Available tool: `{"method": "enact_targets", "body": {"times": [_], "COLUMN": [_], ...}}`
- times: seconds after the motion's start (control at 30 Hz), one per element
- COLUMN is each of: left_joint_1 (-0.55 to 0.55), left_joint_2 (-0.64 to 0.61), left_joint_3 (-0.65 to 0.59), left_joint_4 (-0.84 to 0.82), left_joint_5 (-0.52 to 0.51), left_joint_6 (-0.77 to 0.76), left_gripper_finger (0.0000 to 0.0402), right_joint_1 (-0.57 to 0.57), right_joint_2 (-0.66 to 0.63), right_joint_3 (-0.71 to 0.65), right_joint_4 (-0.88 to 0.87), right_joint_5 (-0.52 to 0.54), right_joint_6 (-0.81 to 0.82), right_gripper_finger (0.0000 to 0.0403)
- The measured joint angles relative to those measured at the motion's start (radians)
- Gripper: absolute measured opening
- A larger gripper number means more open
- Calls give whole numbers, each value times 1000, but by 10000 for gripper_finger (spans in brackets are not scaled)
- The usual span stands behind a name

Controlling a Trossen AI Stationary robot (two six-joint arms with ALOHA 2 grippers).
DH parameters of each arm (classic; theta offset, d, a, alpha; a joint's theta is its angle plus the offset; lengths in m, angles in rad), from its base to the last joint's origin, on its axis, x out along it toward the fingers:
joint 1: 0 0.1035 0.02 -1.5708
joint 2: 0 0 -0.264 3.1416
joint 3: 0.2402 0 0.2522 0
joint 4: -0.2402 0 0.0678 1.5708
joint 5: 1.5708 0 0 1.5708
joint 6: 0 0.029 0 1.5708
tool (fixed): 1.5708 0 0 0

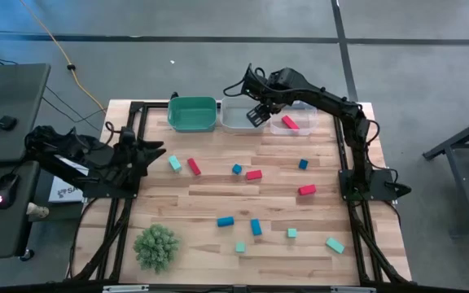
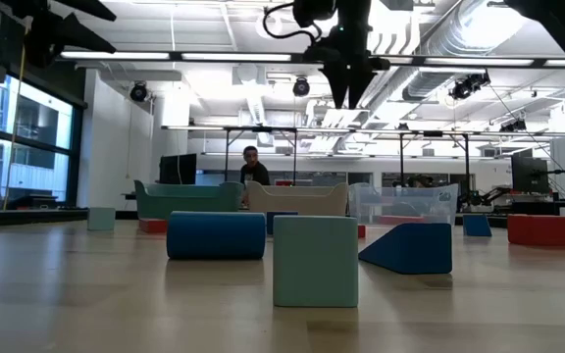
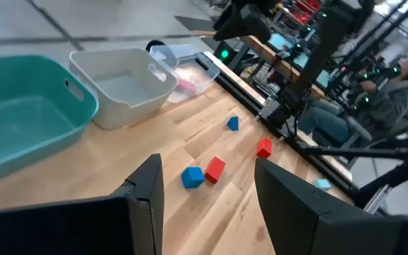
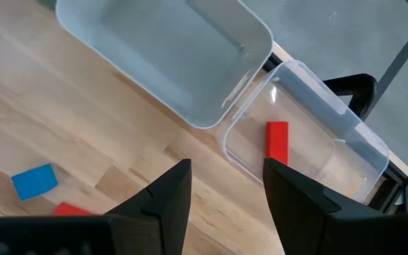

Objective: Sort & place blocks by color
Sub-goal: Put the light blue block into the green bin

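Red, blue and light teal blocks lie flat and scattered on the wooden table, among them a red one [image 1: 254,174], a blue one [image 1: 225,220] and a teal one [image 1: 335,244]. One red block [image 4: 277,142] lies on the floor of the clear bin [image 1: 301,111]. My right gripper [image 1: 257,114] hangs open and empty above the near rims of the grey bin [image 1: 236,124] and the clear bin [image 4: 353,134]; its fingers [image 4: 172,195] hold nothing. My left gripper [image 1: 157,150] waits open at the table's left side, with a blue block [image 3: 193,176] and a red block [image 3: 215,168] ahead of it.
Three bins stand in a row at the far edge: a green one [image 1: 192,124], the grey one, the clear one. A green spiky plant ball [image 1: 155,247] sits near the near-left corner. Dark frame rails run along both sides. A person [image 2: 253,167] is in the room behind.
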Motion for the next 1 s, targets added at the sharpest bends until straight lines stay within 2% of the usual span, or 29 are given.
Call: {"method": "enact_targets", "body": {"times": [0.2, 0.4, 0.57, 0.9, 1.0], "left_joint_1": [49, 162, 252, 368, 385], "left_joint_2": [83, 189, 281, 414, 440], "left_joint_3": [30, 115, 159, 169, 169], "left_joint_4": [-12, -147, -149, -99, -58], "left_joint_5": [33, 128, 193, 197, 218], "left_joint_6": [-128, -285, -289, -269, -216], "left_gripper_finger": [146, 122, 105, 99, 100], "right_joint_1": [16, 16, 16, 16, 16], "right_joint_2": [0, 0, 0, 0, 0], "right_joint_3": [0, 0, 0, 0, 0], "right_joint_4": [-4, -9, -18, -20, -20], "right_joint_5": [-1, -3, -5, -5, -5], "right_joint_6": [-2, -39, -84, -173, -188], "right_gripper_finger": [165, 165, 165, 165, 165]}}
